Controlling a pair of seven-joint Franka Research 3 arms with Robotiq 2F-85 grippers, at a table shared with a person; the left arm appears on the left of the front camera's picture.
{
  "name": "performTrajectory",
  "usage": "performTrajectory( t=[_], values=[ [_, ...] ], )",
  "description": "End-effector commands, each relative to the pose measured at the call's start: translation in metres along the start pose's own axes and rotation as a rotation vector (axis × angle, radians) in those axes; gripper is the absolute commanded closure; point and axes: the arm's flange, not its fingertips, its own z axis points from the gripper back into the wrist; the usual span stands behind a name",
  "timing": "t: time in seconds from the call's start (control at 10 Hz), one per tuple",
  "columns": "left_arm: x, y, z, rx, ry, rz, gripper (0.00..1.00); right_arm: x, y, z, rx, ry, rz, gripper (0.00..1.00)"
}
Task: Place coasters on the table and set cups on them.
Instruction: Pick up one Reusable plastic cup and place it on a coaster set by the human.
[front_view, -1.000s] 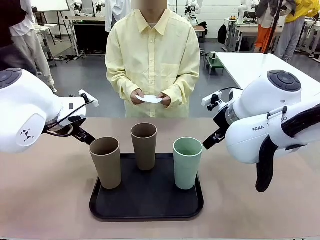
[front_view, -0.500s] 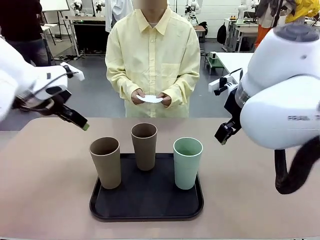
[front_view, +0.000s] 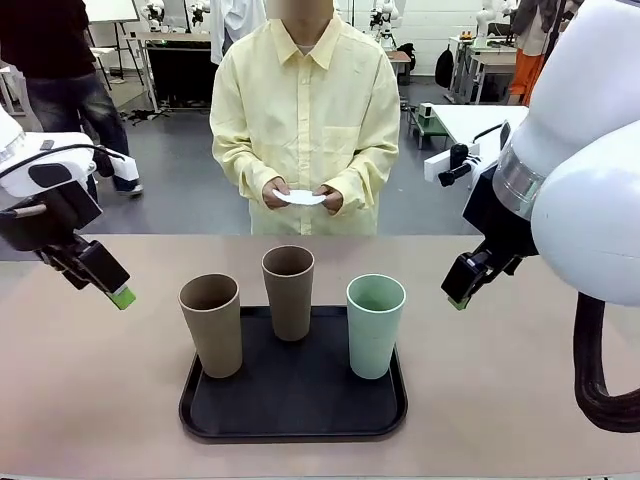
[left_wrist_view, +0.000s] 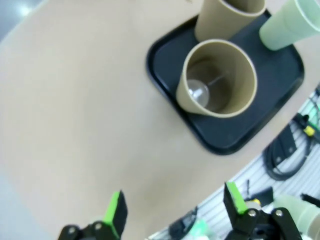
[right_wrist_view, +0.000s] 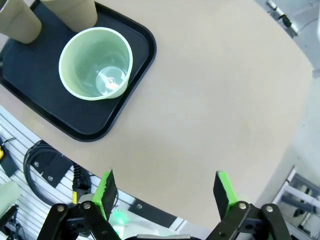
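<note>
Matt, plastic-looking cups (front_view: 289, 290) on a smooth black tray (front_view: 292, 405); the table (front_view: 90, 400) is matt beige.

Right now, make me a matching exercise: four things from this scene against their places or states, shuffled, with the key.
1. green cup
2. coasters
3. left gripper
4. tray

a. in the person's hands
b. open and empty, left of the tray
c. lying on the table
d. standing on the tray's right part

Pairs: 1-d, 2-a, 3-b, 4-c.
</note>
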Motion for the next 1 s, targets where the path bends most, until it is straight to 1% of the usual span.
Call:
performTrajectory(
  t=[0.0, 0.1, 0.2, 0.3, 0.4, 0.5, 0.6, 0.7, 0.8, 0.9],
  values=[
    [0.013, 0.011, -0.005, 0.027, -0.063, -0.015, 0.0, 0.005, -0.002, -0.006, -0.001, -0.006, 0.0, 0.0],
    [0.0, 0.0, 0.0, 0.0, 0.0, 0.0, 0.0, 0.0, 0.0, 0.0, 0.0, 0.0, 0.0, 0.0],
    [-0.001, 0.022, -0.007, -0.164, -0.131, -0.006, 0.0, -0.003, -0.033, -0.023, 0.198, -0.058, -0.114, 0.0],
    [-0.002, 0.041, -0.003, -0.36, -0.258, 0.038, 0.0, -0.015, -0.075, -0.045, 0.491, -0.13, -0.288, 0.0],
    [-0.007, 0.058, 0.007, -0.504, -0.339, 0.084, 0.0, -0.031, -0.105, -0.06, 0.685, -0.189, -0.404, 0.0],
    [-0.021, 0.072, 0.015, -0.673, -0.41, 0.118, 0.0, -0.051, -0.126, -0.067, 0.83, -0.226, -0.471, 0.0],
    [-0.031, 0.089, 0.022, -0.837, -0.425, 0.176, 0.0, -0.07, -0.139, -0.066, 0.922, -0.262, -0.51, 0.0],
    [-0.039, 0.1, 0.022, -0.923, -0.434, 0.216, 0.0, -0.091, -0.148, -0.063, 0.985, -0.27, -0.53, 0.0],
    [-0.055, 0.125, 0.017, -0.983, -0.421, 0.297, 0.0, -0.114, -0.157, -0.065, 1.017, -0.273, -0.572, 0.0],
    [-0.065, 0.143, 0.011, -1.027, -0.387, 0.353, 0.0, -0.133, -0.164, -0.067, 1.033, -0.286, -0.614, 0.0]
  ],
)
